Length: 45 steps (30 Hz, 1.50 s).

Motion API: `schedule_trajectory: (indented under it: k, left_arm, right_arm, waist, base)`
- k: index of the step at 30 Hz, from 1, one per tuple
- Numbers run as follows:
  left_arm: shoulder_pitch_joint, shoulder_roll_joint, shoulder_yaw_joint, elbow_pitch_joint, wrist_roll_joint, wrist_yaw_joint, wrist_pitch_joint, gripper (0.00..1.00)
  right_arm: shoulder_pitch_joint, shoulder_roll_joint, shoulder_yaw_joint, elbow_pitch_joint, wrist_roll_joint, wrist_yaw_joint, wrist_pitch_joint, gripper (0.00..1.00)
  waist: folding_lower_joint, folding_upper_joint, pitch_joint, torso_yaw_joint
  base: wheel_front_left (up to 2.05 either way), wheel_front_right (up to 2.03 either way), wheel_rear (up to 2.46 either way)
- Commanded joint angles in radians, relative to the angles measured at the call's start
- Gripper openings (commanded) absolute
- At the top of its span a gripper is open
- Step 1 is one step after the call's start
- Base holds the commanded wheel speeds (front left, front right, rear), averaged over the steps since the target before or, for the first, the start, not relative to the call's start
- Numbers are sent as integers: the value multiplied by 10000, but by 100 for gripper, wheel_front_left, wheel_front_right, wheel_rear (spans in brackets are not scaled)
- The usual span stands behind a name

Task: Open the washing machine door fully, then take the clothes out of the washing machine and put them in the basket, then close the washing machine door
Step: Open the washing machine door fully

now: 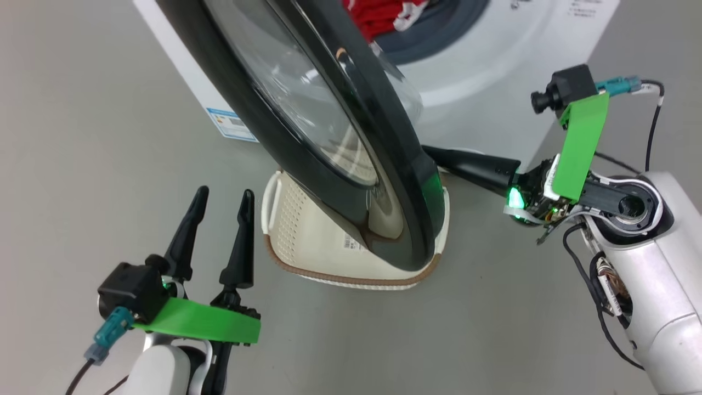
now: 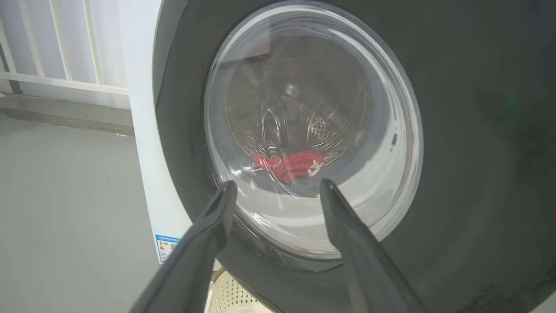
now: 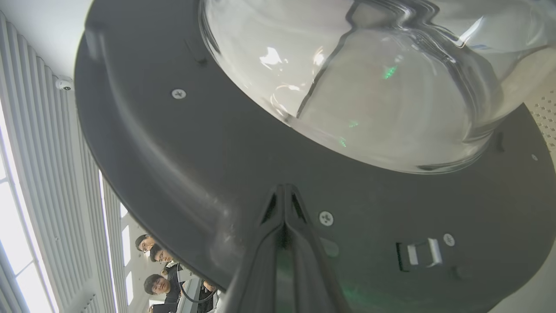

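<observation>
Left gripper (image 1: pixel 225 192), fingers spread, hangs left of the door (image 1: pixel 362 115); right gripper (image 3: pixel 284 191), fingers together, points at its inner face.

Closed right gripper (image 3: pixel 284 189) — tips at the washing machine door (image 3: pixel 173 143).

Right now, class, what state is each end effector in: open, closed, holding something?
Left end effector: open, holding nothing.
Right end effector: closed, empty, tips at the washing machine door's inner face.

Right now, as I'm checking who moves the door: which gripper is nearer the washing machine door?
Right. The right gripper, shut, has its tips at the inner face of the washing machine door; the left gripper, open, hovers apart, facing its outer side.
</observation>
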<state>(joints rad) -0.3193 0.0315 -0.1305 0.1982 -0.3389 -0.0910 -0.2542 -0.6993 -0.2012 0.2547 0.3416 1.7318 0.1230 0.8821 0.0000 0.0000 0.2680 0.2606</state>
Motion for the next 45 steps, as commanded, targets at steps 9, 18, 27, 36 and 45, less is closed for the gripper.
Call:
schedule_trajectory:
  k: [9, 18, 27, 36, 45]
  left_arm:
    - [450, 187, 296, -75, -212, 188, -76, 100]
    - [640, 187, 202, -8, -345, 237, -76, 100]
    - [787, 187, -11, -63, -584, 368, -76, 100]
    - [1078, 187, 342, -441, -658, 526, -76, 100]
    - [1397, 187, 536, -855, -875, 746, -76, 100]
  right_arm:
    - [521, 533, -71, 96, -28, 77, 291, 0]
    - [679, 725, 107, 561, -288, 77, 508, 0]
    - [631, 891, 123, 899, -463, 77, 609, 0]
    - [195, 1237, 465, 1260, -598, 77, 854, 0]
    - [-269, 1436, 864, 1568, -612, 77, 1047, 0]
  waist:
    - [0, 0, -1249, 1309]
    - [0, 0, -1631, 2035]
    - [0, 0, -1736, 2800]
    - [0, 0, -1716, 2872]
    - [0, 0, -1554, 2939]
  base:
    - [0, 0, 0]
    - [0, 0, 0]
    - [0, 0, 0]
    - [0, 0, 0]
    - [0, 0, 0]
